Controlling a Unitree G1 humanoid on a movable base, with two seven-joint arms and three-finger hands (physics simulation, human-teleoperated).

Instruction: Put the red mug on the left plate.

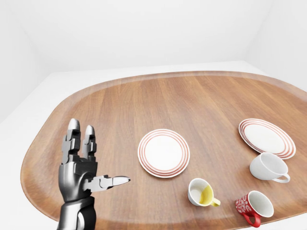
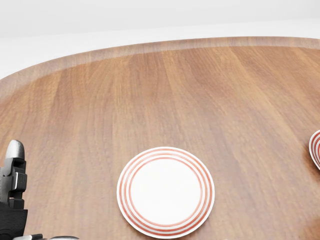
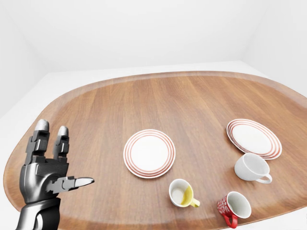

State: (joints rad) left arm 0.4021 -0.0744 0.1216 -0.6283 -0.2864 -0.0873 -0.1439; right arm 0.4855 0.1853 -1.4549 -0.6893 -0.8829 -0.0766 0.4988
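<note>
Nearest, at the surface's [image 1: 120,105] near right edge, stands the red mug [image 1: 254,207] upright, looking light, rigid, glossy and chippable, best pinched by rim or handle, while the left hand [image 1: 84,165] hovers spread wide, empty, far left of it.

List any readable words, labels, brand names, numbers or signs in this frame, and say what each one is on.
None can be read.
red mug: a white pattern on its outside, no letters.
Left plate and right plate: only red rings round the rims.
Yellow mug and white mug: plain.
Left hand and wooden table: no markings visible.
</note>
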